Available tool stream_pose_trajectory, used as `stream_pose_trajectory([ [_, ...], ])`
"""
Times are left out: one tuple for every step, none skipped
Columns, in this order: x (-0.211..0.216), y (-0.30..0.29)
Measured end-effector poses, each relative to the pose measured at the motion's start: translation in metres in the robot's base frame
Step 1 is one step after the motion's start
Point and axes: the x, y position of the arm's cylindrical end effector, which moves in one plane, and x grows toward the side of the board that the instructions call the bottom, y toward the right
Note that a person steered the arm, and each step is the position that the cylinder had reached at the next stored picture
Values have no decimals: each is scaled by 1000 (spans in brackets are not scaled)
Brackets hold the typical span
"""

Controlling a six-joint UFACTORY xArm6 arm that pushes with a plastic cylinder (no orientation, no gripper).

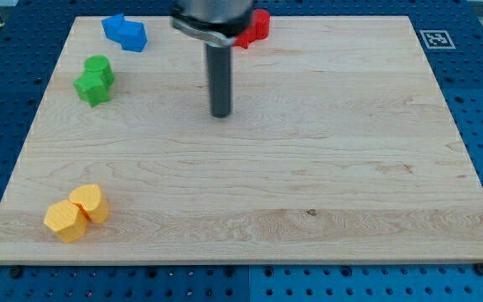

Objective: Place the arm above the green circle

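the green block (95, 80) sits near the desk's (309, 168) top left corner. its long way leans from the view's bottom left up to the top right. i cannot tell if it is a circle. my tip (220, 114) is a plain rod, so nothing opens or shuts, and it holds nothing. it touches only bare desk, well to the right of the green block.

the blue block (125, 32), red block (254, 28) and orange blocks (75, 213) sit far off.
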Motion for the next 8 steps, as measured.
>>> stream_pose_trajectory([
  [-40, -44],
  [-51, -52],
  [-79, -71],
  [-89, -98],
  [-92, -107],
  [-104, -141],
  [-111, -157],
  [-102, -158],
])
